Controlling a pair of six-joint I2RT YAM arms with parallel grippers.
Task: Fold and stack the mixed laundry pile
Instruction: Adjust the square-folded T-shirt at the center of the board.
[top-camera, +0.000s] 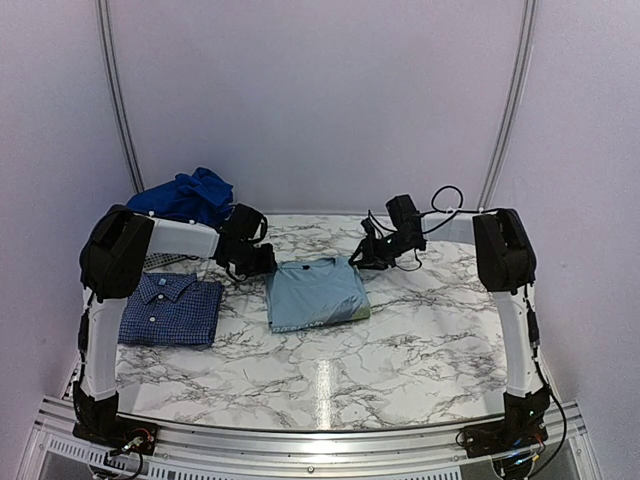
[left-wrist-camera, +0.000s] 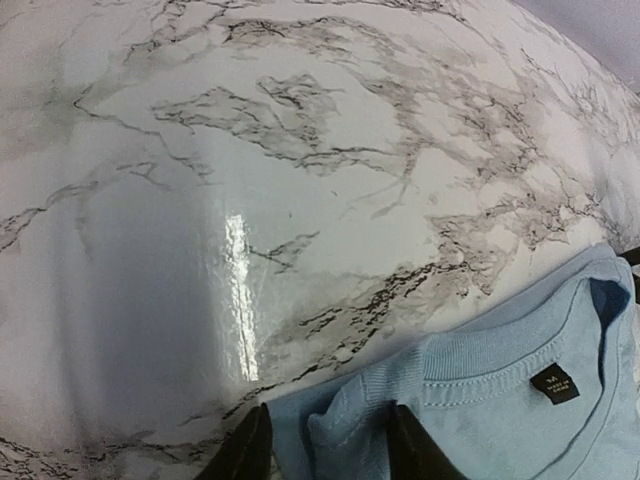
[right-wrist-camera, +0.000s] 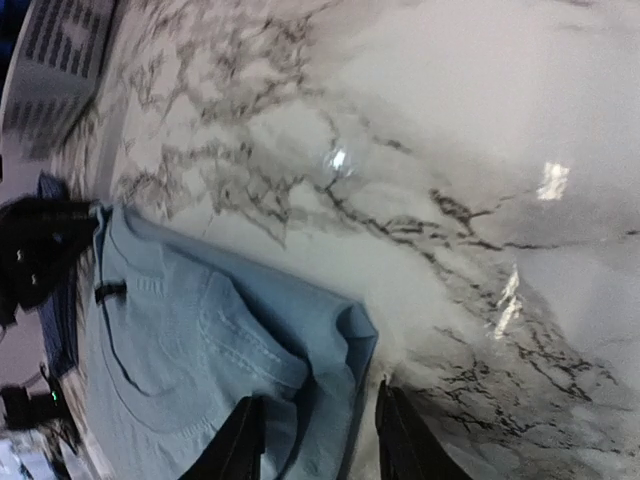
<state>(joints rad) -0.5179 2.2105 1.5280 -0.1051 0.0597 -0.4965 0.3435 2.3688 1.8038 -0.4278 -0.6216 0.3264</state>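
I judge the fold of the pale blue T-shirt (top-camera: 315, 293) is about done. It lies as a flat rectangle in the middle of the bench (top-camera: 430, 340), collar side toward the far edge. L tool (left-wrist-camera: 330, 425) sits at its far left corner, fingers apart, w/ the corner of cloth lying loose between them, not pinched. R tool (right-wrist-camera: 318, 400) is at the far right corner, also apart, w/ the folded edge between its fingers. So neither tool holds anything, as far as I can see.

To do this step well I would lift both tools straight up, slowly, so no finger drags the top layer and opens the fold. R side needs more care, because there the layers make a small puffy lip. After that, I think the T-shirt should go onto the navy check shirt (top-camera: 172, 310), which lies folded near it on the left, not touching, w/ edges matched.

Materials: T-shirt is a soft knit, prob. cotton, w/ ribbed collar (left-wrist-camera: 470, 350) and a small black neck label (left-wrist-camera: 555, 383). It looks limp and should slide easily. Bench is glossy, marble-pattern, smooth, so low friction. The royal blue clothes (top-camera: 185, 197) are a crumpled heap at the far left corner, not folded yet
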